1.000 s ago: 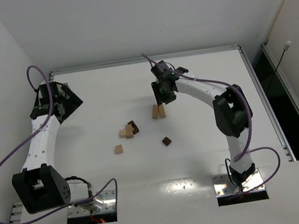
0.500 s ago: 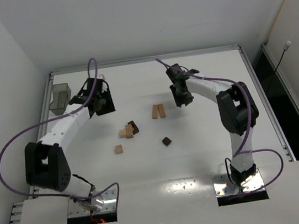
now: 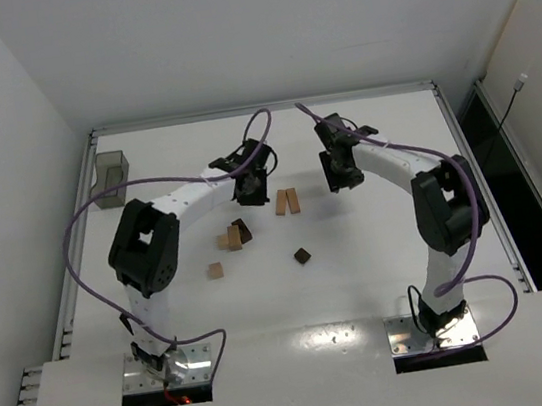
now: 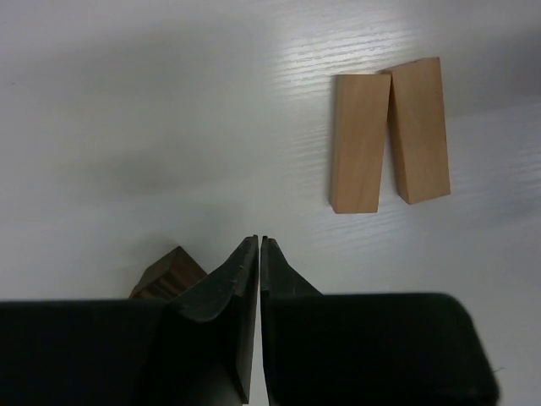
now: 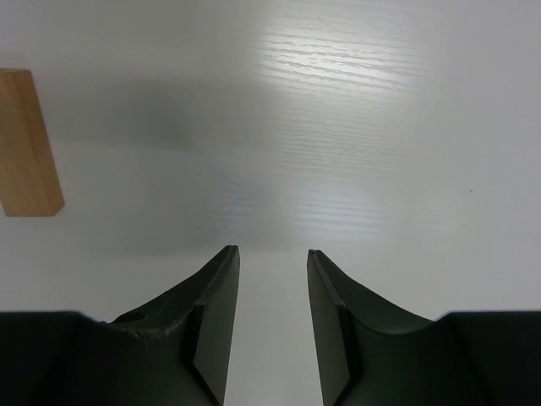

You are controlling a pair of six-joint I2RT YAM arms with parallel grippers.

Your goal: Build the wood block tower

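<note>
No wood block tower stands in view; its blocks lie loose on the white table. Two tan bars (image 3: 286, 201) lie side by side, also seen in the left wrist view as tan bars (image 4: 387, 135). A small cluster of tan and dark blocks (image 3: 233, 236) sits left of them, and its dark block (image 4: 169, 272) shows beside my left fingers. A tan cube (image 3: 216, 269) and a dark cube (image 3: 302, 255) lie nearer. My left gripper (image 3: 254, 193) (image 4: 259, 239) hangs shut and empty between cluster and bars. My right gripper (image 3: 337, 186) (image 5: 272, 250) is open and empty, right of the bars; one tan bar (image 5: 25, 144) shows at its view's left edge.
A translucent grey bin (image 3: 111, 178) stands at the table's back left edge. The left arm stretches across the table's middle towards the bars. A raised rim (image 3: 258, 109) runs round the table, with white walls behind and to the left.
My left arm has swung from the back left corner to the table's middle and its jaws have closed. My right gripper has drawn away to the right of the tan bars, which lie free.
</note>
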